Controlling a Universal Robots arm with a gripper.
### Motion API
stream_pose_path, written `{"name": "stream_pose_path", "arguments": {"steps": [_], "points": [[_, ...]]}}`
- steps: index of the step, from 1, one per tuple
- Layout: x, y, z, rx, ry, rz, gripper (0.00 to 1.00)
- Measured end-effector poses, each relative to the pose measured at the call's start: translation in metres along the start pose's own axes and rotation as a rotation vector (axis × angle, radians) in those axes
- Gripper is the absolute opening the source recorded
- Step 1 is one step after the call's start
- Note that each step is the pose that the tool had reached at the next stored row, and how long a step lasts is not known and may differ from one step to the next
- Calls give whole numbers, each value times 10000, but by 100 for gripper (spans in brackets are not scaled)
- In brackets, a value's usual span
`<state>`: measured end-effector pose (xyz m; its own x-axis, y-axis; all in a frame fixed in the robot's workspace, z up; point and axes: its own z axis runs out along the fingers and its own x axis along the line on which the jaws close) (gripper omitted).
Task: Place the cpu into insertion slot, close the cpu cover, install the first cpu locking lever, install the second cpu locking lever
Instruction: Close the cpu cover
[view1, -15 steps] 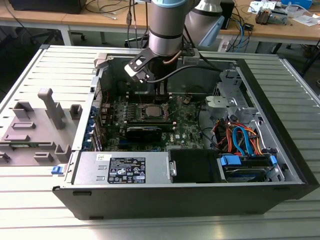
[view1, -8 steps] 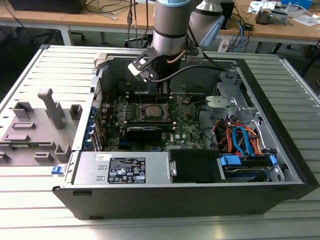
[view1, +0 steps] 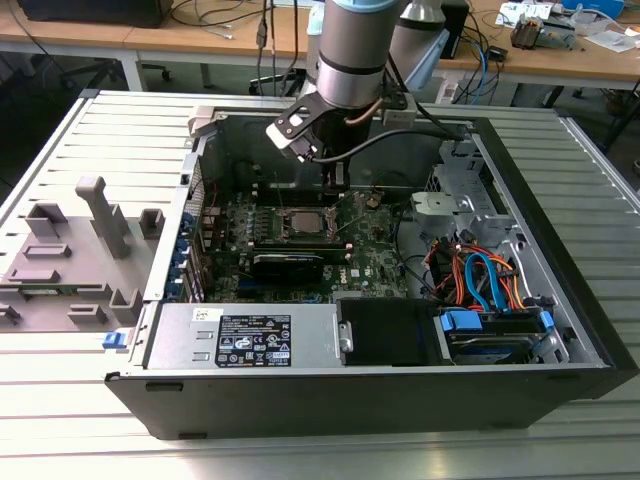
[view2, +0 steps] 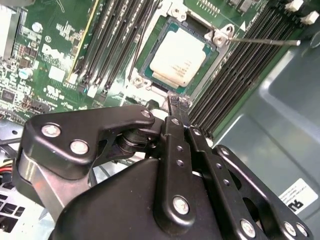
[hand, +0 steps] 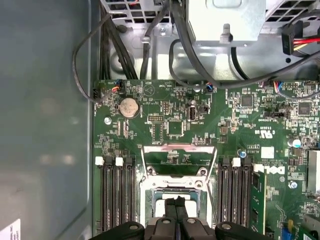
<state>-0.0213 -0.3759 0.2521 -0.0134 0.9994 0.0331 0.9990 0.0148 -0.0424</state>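
The cpu (view2: 179, 59), a flat square chip with a silvery top, lies in the insertion slot (view2: 150, 75) on the green board; in the exterior view the slot (view1: 300, 222) sits mid-case. The cpu cover (hand: 179, 159), a thin metal frame with a big window, stands open, tilted back from the slot. A thin locking lever (view2: 265, 40) sticks out free over the memory slots. My gripper (view2: 177, 102) is shut with nothing between its fingers (hand: 175, 212), the tips just above the slot's edge. In the exterior view the gripper (view1: 338, 185) hangs inside the case above the board.
Long black memory slots (hand: 115, 195) flank the socket on both sides. A black card (view1: 288, 262) lies across the board, nearer the exterior camera than the socket. Power supply (view1: 250, 340), drive cage (view1: 470, 200) and coloured cables (view1: 480, 280) crowd the case. A grey fixture (view1: 70, 250) stands outside.
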Motion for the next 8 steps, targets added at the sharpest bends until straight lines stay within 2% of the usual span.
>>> {"name": "stream_pose_path", "arguments": {"steps": [8], "points": [[-2,175,-32,170,122,0,11]]}}
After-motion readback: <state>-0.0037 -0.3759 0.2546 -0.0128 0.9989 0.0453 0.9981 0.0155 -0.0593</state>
